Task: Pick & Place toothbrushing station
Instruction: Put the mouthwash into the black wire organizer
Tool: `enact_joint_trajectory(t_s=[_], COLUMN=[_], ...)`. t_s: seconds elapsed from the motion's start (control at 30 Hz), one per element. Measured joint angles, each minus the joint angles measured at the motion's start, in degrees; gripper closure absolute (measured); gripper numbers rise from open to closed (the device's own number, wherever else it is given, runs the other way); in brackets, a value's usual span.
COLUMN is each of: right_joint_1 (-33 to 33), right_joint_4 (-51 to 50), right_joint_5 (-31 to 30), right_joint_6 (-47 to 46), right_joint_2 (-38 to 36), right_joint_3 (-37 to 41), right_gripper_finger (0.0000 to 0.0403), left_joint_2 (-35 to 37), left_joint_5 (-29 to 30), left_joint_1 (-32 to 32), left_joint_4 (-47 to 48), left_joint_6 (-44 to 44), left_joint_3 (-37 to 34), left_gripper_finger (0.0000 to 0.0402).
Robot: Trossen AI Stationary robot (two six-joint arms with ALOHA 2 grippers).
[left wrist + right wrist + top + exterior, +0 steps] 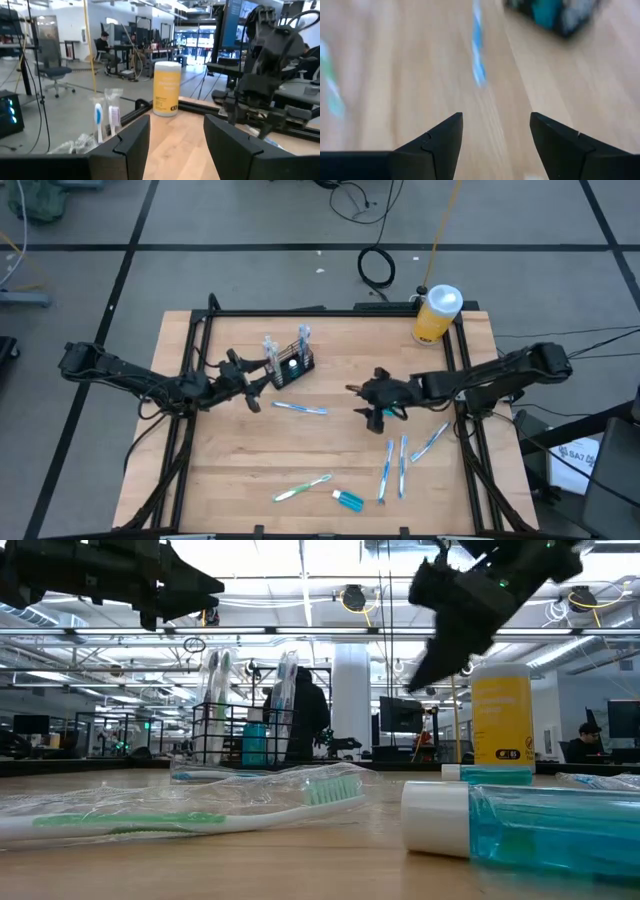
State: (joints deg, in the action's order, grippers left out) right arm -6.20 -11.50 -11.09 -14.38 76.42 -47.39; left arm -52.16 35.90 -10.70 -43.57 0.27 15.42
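High view: both empty, open-jawed, the left gripper (pixel 262 385) at nine o'clock of the caddy (pixel 293 366) risks toppling its upright toothbrushes (pixel 270 350); right gripper (pixel 377 402) moves over mid-table.

The wooden table (pixel 220 480) carries the caddy (pixel 293 366), toothbrushes (pixel 300 409), yellow bottle (pixel 436 315).

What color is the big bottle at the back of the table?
The bottle is yellow with a white cap, clearest in the left wrist view.
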Motion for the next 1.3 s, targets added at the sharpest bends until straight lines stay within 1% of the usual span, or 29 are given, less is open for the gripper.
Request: enact_joint_trajectory(t_s=[0.07, 0.2, 0.23, 0.37, 0.6, 0.7, 0.83, 0.97, 1.13, 1.3], right_joint_1=[-0.53, -0.8, -0.83, -0.83, -0.13, -0.13, -0.13, -0.13, -0.13, -0.13], right_joint_4=[-8.36, -15.31, -15.47, -14.95, -13.34, -8.58, -0.05, 2.71, 3.98, 5.12], right_joint_5=[-2.13, -2.35, -2.32, -2.36, -2.32, -1.04, 0.63, 0.48, 1.15, 1.73], right_joint_6=[-3.39, -9.17, -10.58, -11.53, -11.89, -11.41, -9.06, -8.61, -8.87, -8.81], right_joint_2=[0.25, 0.9, 0.87, 0.85, 0.83, 0.83, 0.59, 0.52, 0.59, 0.7], right_joint_3=[-1.66, 0.31, 1.34, 4.5, 9.77, 12.73, 17.41, 20.03, 21.95, 22.07], right_gripper_finger=[0.0179, 0.0179, 0.0179, 0.0172, 0.0136, 0.0125, 0.0123, 0.0139, 0.0181, 0.0221], left_joint_2=[-0.02, 0.0, 0.0, 0.0, 0.0, 0.0, 0.0, 0.0, 0.0, 0.0], left_joint_5=[-0.04, -0.16, -0.31, -0.39, -0.42, -0.42, -0.42, -0.42, -0.42, -0.42], left_joint_1=[0.0, 0.0, 0.0, 0.0, 0.0, 0.0, 0.0, 0.0, 0.0, 0.0], left_joint_4=[0.39, 1.75, 2.39, 3.58, 3.56, 3.56, 3.56, 3.52, 3.52, 3.5], left_joint_6=[-0.97, -2.57, -2.96, -3.52, -3.62, -3.61, -3.61, -3.61, -3.79, -3.82], left_joint_3=[0.0, 0.0, 0.0, 0.0, 0.0, 0.0, 0.0, 0.0, 0.0, 0.0], left_gripper_finger=[0.0208, 0.0208, 0.0208, 0.0208, 0.0208, 0.0208, 0.0208, 0.0208, 0.0208, 0.0208])
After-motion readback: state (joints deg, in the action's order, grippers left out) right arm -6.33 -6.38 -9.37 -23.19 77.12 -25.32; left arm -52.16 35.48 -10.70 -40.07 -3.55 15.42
